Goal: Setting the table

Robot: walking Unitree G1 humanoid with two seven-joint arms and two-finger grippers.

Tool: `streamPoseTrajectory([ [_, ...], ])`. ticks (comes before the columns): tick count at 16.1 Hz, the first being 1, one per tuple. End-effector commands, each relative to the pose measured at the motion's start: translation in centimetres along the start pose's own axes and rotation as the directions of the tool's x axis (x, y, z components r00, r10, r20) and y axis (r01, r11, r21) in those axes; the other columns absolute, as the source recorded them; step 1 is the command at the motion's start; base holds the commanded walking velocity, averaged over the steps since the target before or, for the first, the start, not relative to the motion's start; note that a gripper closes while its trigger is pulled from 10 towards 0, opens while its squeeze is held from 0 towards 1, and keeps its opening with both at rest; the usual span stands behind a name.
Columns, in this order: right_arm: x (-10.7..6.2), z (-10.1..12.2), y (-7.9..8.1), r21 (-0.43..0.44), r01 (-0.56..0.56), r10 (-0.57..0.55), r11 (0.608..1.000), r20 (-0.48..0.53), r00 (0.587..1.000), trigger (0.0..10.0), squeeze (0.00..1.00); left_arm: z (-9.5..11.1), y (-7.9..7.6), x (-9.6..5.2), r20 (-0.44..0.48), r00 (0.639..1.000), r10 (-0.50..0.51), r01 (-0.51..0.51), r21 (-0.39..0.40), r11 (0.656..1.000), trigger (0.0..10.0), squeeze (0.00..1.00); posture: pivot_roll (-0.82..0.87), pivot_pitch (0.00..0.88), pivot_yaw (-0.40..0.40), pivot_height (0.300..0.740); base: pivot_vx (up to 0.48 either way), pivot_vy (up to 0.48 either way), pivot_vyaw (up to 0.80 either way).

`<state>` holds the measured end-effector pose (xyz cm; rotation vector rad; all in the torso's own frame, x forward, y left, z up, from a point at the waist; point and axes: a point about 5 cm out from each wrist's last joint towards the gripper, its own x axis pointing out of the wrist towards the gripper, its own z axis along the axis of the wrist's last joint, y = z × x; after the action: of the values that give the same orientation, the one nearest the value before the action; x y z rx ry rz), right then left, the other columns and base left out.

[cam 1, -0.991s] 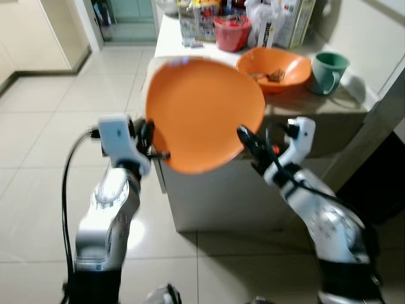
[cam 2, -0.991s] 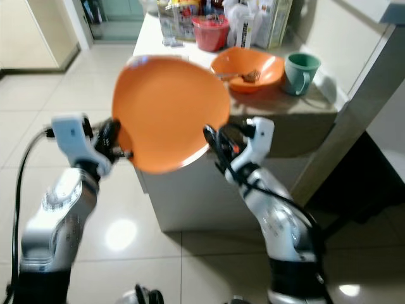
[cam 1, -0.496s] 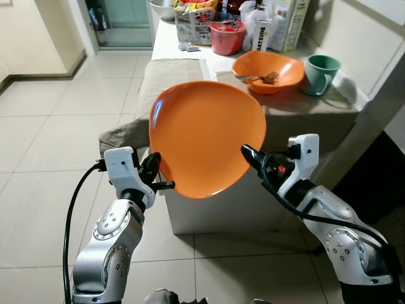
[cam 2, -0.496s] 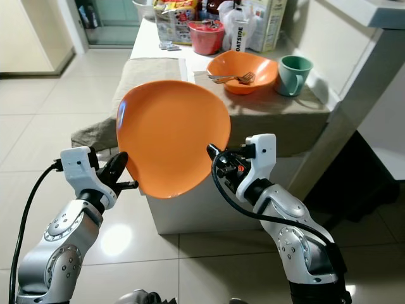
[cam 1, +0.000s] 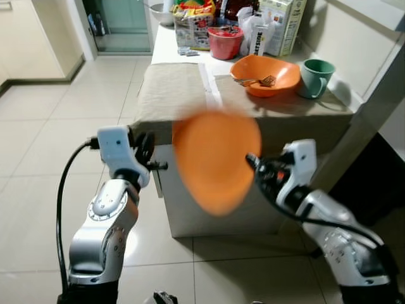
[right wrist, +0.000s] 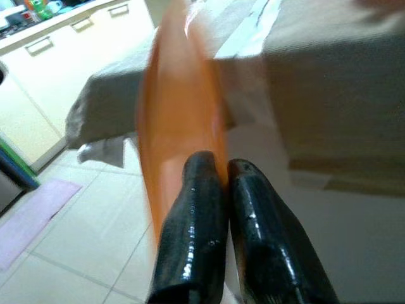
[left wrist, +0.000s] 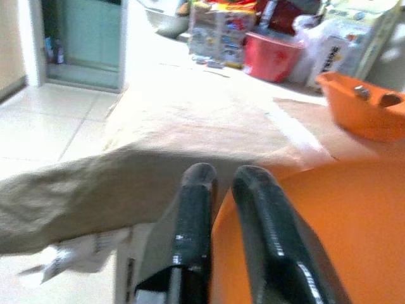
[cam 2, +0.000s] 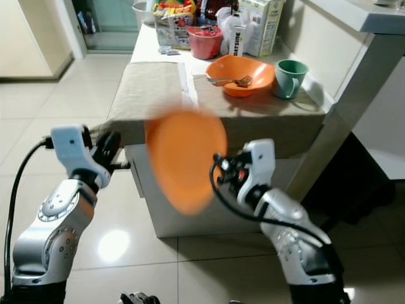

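- In front of the near edge of the table, I see the round orange plastic plate (cam 1: 216,159) hanging in the air between my two arms, blurred, tilted on edge so its face reads as a tall oval rather than a full circle.
- Its colour is a flat, plain orange, with no pattern I can make out; the rim looks soft from the blur.
- My right gripper (right wrist: 214,166) has its two black fingers pressed together on the plate's thin right edge; in the right wrist view the plate stands edge-on, a narrow orange blade running away from the fingertips.
- My left gripper (left wrist: 223,178) sits to the left of the plate, its fingers a small way apart; in the left wrist view the orange surface lies just beside one finger, but I cannot tell whether it touches.
- Behind the plate is the table covered with a beige cloth (cam 1: 171,88), which droops over the near left corner.
- On the far right part of the cloth there is an orange bowl (cam 1: 264,73) with a fork in it, and a green mug (cam 1: 314,77) just to its right.
- Farther back stand a red tub (cam 1: 224,42), a white bottle (cam 1: 257,42) and some boxes and packets.
- The floor is pale glossy tile (cam 1: 38,158).
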<state>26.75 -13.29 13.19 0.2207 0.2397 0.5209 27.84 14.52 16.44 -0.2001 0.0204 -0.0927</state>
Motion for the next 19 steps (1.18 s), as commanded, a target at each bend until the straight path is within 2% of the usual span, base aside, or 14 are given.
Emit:
streamPoseTrajectory([
  [1,0.0,0.9,0.3,-0.010,-0.020,0.020,1.000,0.042,0.999,0.0,0.00,-0.3,-0.4,0.0,-0.023,1.000,-0.011,0.011,0.010,1.000,10.0,1.00,-0.19,0.006,0.041,0.740,0.000,0.000,0.00],
  [7,0.1,0.8,0.3,-0.016,-0.022,0.022,1.000,0.037,0.999,0.0,0.00,-0.7,-0.6,0.0,-0.046,0.999,-0.003,0.003,-0.006,1.000,10.0,1.00,-0.19,0.012,0.036,0.740,0.000,0.000,0.00],
  [8,0.2,0.8,0.2,-0.017,-0.020,0.020,1.000,0.038,0.999,0.0,0.00,-0.7,-0.6,0.0,-0.050,0.999,0.000,-0.001,-0.006,1.000,10.0,0.78,-0.19,0.012,0.036,0.740,0.000,0.000,0.00],
  [9,0.2,1.0,0.3,-0.017,-0.022,0.023,1.000,0.043,0.999,0.0,0.00,-0.8,-0.5,0.0,-0.057,0.998,0.001,-0.001,-0.002,1.000,10.0,0.00,-0.19,0.012,0.036,0.740,0.000,0.000,0.00],
  [12,0.4,1.9,0.1,-0.040,-0.008,0.011,0.999,0.086,0.996,0.0,0.00,-1.1,-0.4,0.0,-0.067,0.998,0.007,-0.006,0.014,1.000,10.0,0.00,-0.18,0.012,0.034,0.740,0.000,0.000,0.00],
  [16,0.8,3.4,0.1,-0.037,-0.014,0.019,0.999,0.130,0.991,0.0,0.00,-2.0,-0.1,-0.1,-0.118,0.993,0.007,-0.009,-0.015,1.000,10.0,0.00,-0.18,0.008,0.033,0.740,0.000,0.000,0.00],
  [19,0.8,4.5,-0.2,-0.039,-0.024,0.030,0.999,0.155,0.988,0.0,0.00,-2.9,0.1,-0.3,-0.127,0.992,-0.013,0.015,0.015,1.000,10.0,0.00,-0.18,0.007,0.033,0.740,0.000,0.000,0.00],
])
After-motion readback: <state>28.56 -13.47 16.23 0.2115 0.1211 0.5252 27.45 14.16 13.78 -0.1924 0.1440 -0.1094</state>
